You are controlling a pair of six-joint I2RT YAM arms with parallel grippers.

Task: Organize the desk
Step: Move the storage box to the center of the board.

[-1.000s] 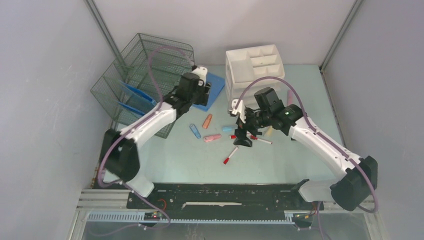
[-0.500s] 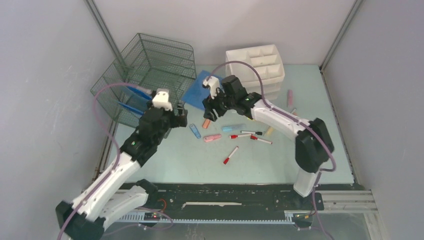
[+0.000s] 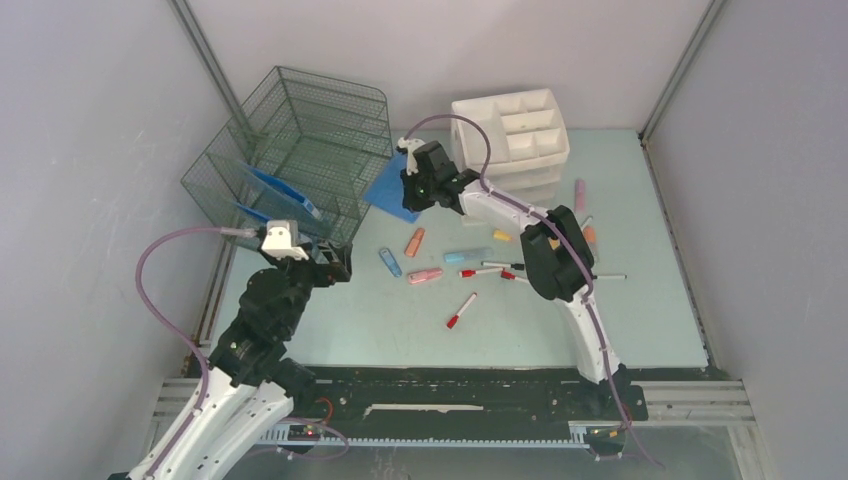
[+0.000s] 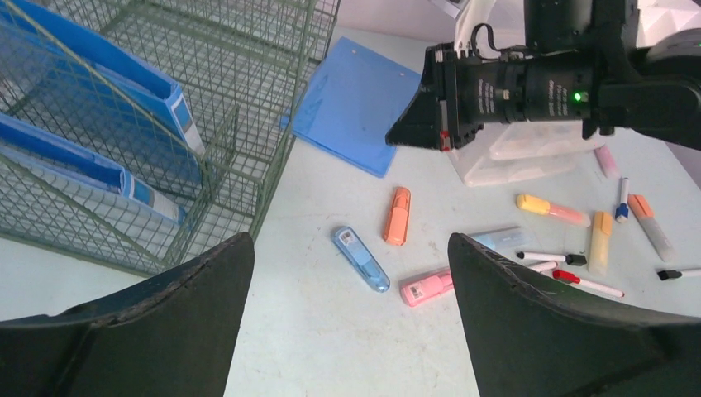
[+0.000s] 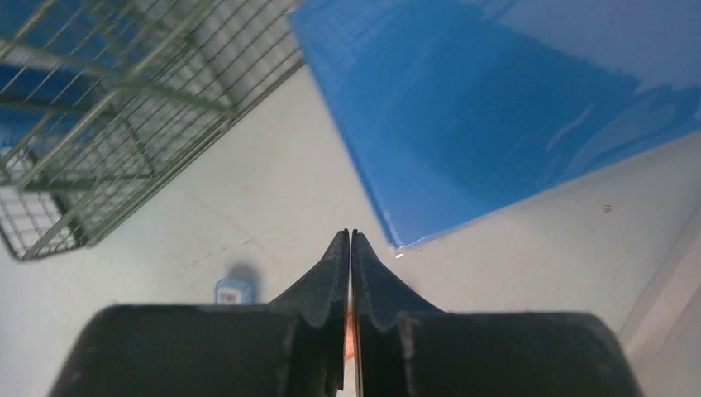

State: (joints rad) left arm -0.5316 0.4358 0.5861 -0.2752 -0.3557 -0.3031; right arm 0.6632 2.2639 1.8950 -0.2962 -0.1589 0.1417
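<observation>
The desk (image 3: 370,325) is a pale mint-green top strewn with stationery. A blue folder (image 3: 392,185) lies flat beside the green wire rack (image 3: 300,140). My right gripper (image 3: 412,196) hovers over the folder's near corner (image 5: 397,240), its jaws pressed together with nothing between them (image 5: 348,237). My left gripper (image 3: 336,262) stands open and empty at the near left, above bare desk (image 4: 351,248). Just beyond it lie a blue highlighter (image 4: 360,258), an orange one (image 4: 398,216) and a pink one (image 4: 426,287).
A white compartment organizer (image 3: 510,135) stands at the back. Several markers and highlighters (image 3: 500,268) lie scattered right of centre, and a red-capped marker (image 3: 460,311) lies nearer. Blue folders (image 4: 99,116) stand in the wire rack. Grey walls close in both sides.
My left arm pulled back from the blue folder toward the near left and its jaws opened wider. My right gripper moved from the markers to the folder's corner and shut.
</observation>
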